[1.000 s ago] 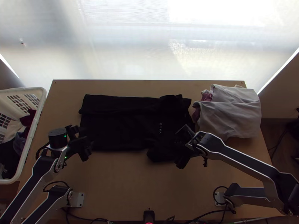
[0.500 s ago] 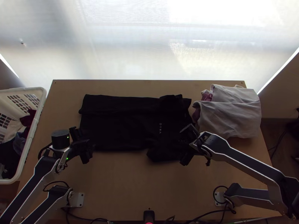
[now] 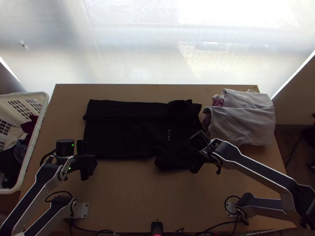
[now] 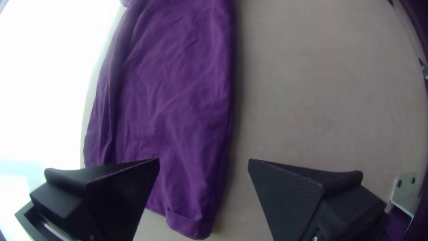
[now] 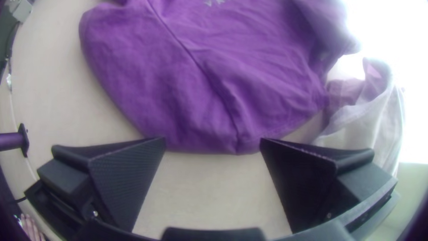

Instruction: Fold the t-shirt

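Top view: jaws (left gripper [image 3: 87,161]) lower

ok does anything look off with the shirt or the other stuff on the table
Nothing looks spilled or damaged. The t-shirt has an uneven outline: its near sleeve juts past the long near edge. Beside it, pinkish cloth pokes out from the untidy light cloth.

Left arm [image 3: 35,192], one: silver-grey links, black joints, slanting up from lower left. Left gripper [image 3: 90,160]: two wide flat black fingers [image 4: 290,196], spread apart. Right arm [image 3: 256,165], one: bent, slanting inward from lower right. Right gripper [image 3: 196,152]: matching black fingers [image 5: 125,178], likewise spread.
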You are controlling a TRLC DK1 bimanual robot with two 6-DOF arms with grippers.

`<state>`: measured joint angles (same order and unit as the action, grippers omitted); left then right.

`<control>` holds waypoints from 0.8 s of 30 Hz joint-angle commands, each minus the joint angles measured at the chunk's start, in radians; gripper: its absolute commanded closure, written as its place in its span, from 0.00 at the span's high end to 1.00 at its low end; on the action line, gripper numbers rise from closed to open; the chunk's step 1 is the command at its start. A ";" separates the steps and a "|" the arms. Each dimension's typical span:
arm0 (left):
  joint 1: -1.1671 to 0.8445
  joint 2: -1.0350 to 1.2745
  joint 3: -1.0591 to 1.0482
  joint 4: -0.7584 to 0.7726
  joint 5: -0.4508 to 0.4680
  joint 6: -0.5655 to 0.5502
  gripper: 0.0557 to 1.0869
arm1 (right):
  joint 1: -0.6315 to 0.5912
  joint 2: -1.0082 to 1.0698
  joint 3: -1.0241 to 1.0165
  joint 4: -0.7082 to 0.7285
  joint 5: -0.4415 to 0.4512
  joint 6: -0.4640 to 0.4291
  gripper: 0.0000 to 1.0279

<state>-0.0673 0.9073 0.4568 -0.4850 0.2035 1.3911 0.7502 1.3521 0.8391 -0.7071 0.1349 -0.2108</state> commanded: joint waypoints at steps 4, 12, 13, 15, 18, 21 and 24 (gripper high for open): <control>0.069 0.094 -0.006 0.033 0.002 0.111 0.93 | -0.003 0.015 0.002 0.021 0.000 -0.001 0.95; 0.089 0.151 0.023 0.083 0.002 0.112 0.92 | -0.008 0.024 -0.002 0.035 0.000 -0.004 0.93; 0.092 0.163 0.028 0.083 0.001 0.114 0.92 | -0.011 0.025 -0.005 0.038 0.000 -0.006 0.93; 0.103 0.189 0.036 0.091 0.002 0.114 0.92 | -0.012 0.035 -0.012 0.051 0.000 -0.006 0.93; 0.103 0.206 0.045 0.092 0.002 0.114 0.92 | -0.026 0.056 -0.025 0.075 0.000 -0.012 0.93; 0.103 0.220 0.046 0.105 0.001 0.115 0.92 | -0.038 0.079 -0.025 0.093 0.000 -0.015 0.93; 0.110 0.239 0.054 0.108 0.001 0.117 0.89 | -0.052 0.087 -0.025 0.109 -0.001 -0.027 0.85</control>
<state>0.0303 1.1027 0.4961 -0.3901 0.2100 1.5043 0.7219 1.4113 0.8204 -0.6308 0.1349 -0.2226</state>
